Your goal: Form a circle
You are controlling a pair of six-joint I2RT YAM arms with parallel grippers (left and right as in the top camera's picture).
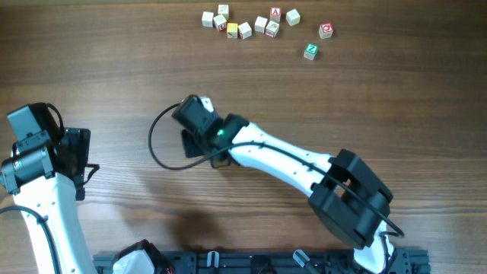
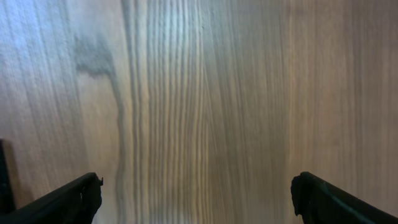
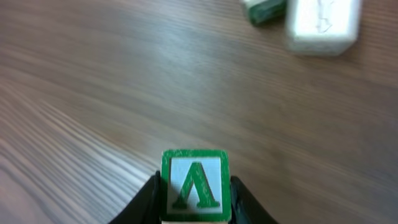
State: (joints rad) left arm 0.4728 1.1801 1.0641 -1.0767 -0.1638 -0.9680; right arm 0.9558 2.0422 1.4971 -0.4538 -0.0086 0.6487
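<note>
Right gripper (image 3: 194, 200): closed part-way on a cube (image 3: 194, 185), its green letter face toward the wrist camera. Whether the cube touches the table (image 3: 124, 93) I cannot tell.

Step in hand, in my judgement: bringing this cube to the circle (image 3: 320, 22). The circle shows as two blurred cubes close together, one pale and one green-edged, ahead and to the right in my wrist view. The overhead view does not show them; I take them to be hidden under my arm.

Next move calls for a short travel forward and right, a set-down beside the pair without knocking it, then a release. Nothing lies on that path.

Spare cubes (image 1: 243, 23) lie near the far edge, well apart from me, with two more off to their right.

Left gripper (image 2: 196, 193): spread wide, holding nothing, over bare wood away from the work.
</note>
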